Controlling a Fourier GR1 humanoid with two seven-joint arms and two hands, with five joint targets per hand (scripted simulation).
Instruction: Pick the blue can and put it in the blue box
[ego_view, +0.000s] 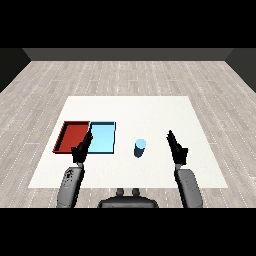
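A light blue can (140, 148) stands upright on the white table (150, 110), a little right of the light blue tray (102, 137). My right hand (176, 147) hovers to the right of the can with its fingers straight, open and apart from it. Over the near edge where the two trays meet, my left hand (81, 149) is open too, fingers pointing forward and holding nothing.
A red tray (71, 136) lies directly left of the light blue tray, their sides touching. Both trays hold nothing. The table ends on all sides against a grey plank floor (45, 90).
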